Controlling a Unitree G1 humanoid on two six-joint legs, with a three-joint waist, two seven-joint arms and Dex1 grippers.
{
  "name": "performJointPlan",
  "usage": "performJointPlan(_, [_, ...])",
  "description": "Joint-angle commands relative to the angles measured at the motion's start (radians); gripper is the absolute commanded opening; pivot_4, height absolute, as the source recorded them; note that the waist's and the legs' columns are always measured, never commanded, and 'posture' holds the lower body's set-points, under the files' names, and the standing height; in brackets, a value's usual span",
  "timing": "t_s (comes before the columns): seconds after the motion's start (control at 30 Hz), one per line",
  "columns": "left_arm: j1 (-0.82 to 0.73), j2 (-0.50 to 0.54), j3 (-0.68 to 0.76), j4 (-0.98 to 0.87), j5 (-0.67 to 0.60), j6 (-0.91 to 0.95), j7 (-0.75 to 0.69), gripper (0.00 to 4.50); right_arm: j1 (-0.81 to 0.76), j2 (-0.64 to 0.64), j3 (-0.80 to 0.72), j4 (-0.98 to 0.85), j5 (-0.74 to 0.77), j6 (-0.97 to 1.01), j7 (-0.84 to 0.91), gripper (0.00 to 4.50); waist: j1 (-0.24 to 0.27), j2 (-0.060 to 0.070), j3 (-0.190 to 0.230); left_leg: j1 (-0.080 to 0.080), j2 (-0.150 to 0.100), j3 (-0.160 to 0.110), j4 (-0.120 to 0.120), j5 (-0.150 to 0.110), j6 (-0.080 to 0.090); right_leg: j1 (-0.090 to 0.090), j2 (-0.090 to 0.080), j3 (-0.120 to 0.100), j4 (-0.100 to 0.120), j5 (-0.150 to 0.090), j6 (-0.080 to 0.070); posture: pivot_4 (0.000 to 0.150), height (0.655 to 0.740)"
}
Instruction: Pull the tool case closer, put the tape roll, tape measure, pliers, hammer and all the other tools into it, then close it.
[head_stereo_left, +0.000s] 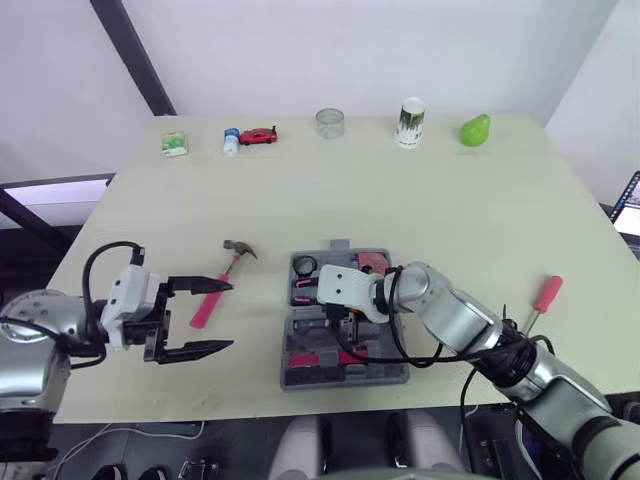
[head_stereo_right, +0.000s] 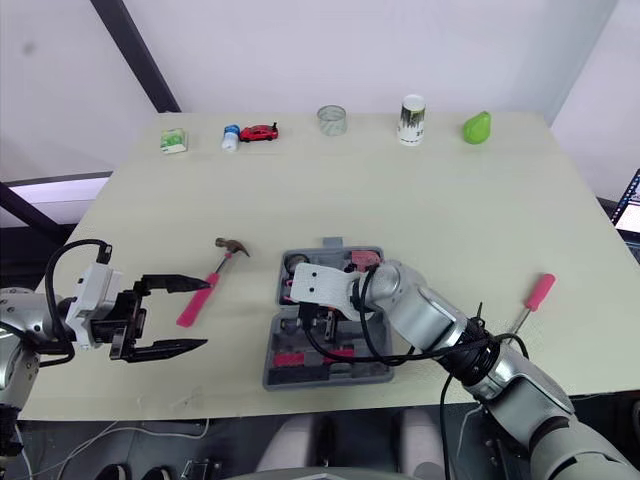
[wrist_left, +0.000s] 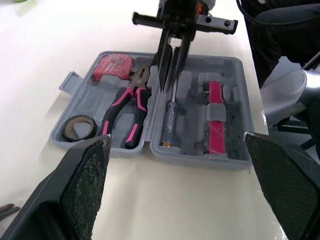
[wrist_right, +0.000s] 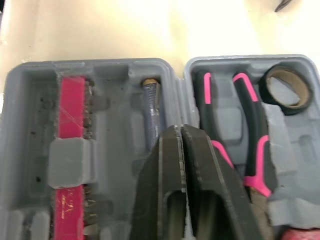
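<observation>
Open tool case sits near the table's front edge, middle-ish. Right claw is pinched together over the screwdriver inside it, and left claw hangs wide apart by the hammer.

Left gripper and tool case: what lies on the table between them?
Only bare table, plain in the left wrist view, between the open left gripper and the tool case. The hammer lies aside, by one fingertip, in the left eye view.
</observation>
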Motion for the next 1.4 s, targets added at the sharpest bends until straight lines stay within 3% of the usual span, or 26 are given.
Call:
performJointPlan(0.03, [-0.001,0.004,0.014,-0.005,-0.009,-0.019,-0.044,4.50,0.021,0.009,-0.042,0.015,0.018,-0.098,0.000,0.09,-0.001,0.000,0.000,0.000,0.000,0.000,0.000,0.000,0.000,0.000,0.000,0.000,0.000,0.000,0.000,0.150,0.7400])
performJointPlan(1.4, [0.037,0.017,0.026,-0.031,-0.060,-0.002,-0.060,4.50,0.151,0.018,-0.004,0.323,-0.081,-0.263,0.022,0.09,-0.002,-0.001,-0.001,0.003,0.000,0.001,0.000,0.000,0.000,0.001,0.000,0.001,0.002,0.000,0.000,0.150,0.7400])
